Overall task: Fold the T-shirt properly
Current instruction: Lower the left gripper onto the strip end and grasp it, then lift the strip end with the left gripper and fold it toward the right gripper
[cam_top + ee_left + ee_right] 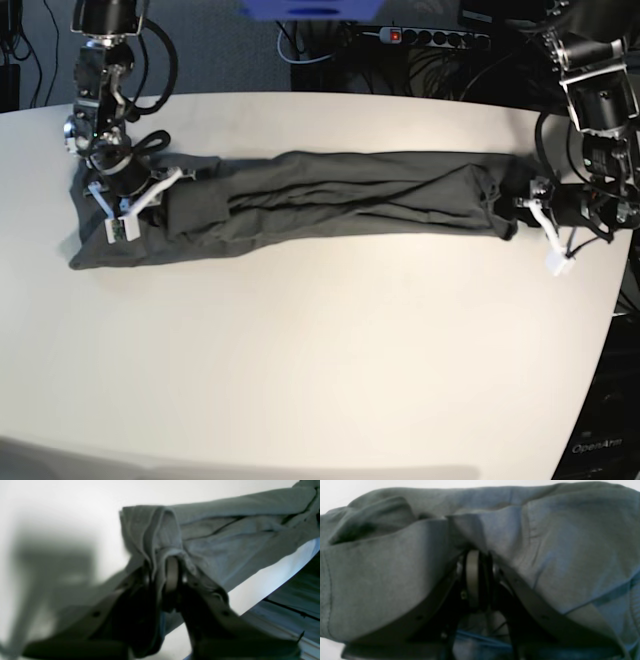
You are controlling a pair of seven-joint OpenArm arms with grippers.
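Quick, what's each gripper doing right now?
Left gripper: shut on the T-shirt.
Right gripper: shut on the T-shirt.

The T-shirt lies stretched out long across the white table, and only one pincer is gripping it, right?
Not quite: both grip it. The base view shows the T-shirt stretched between the left pincer and the right pincer on the table.

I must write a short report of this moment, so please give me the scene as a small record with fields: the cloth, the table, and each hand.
cloth: T-shirt, dark olive-grey, folded into a long narrow band across the table
table: white surface, shirt lies toward its far side
left hand: shut on one end of the T-shirt, fabric bunched between the fingers
right hand: shut on the other end, cloth around its fingertips
fold state: not yet finished
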